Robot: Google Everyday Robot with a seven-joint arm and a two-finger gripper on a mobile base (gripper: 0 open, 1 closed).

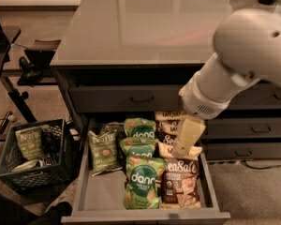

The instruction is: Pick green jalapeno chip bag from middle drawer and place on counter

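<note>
The green jalapeno chip bag (102,150), olive green with white "Kettle" lettering, lies at the left of the open middle drawer (145,215). My gripper (182,146) hangs from the white arm (234,64) that reaches in from the upper right. It is over the right side of the drawer, above the brown-and-cream Sea Salt bags (180,182), well to the right of the Kettle bag. The glossy grey counter (145,22) spans the cabinet top above.
Bright green "dang" bags (141,182) fill the drawer's middle. A dark crate (35,156) on the floor at left holds another Kettle bag (30,142). Closed drawers (253,128) sit to the right. A dark stand (18,69) is at far left.
</note>
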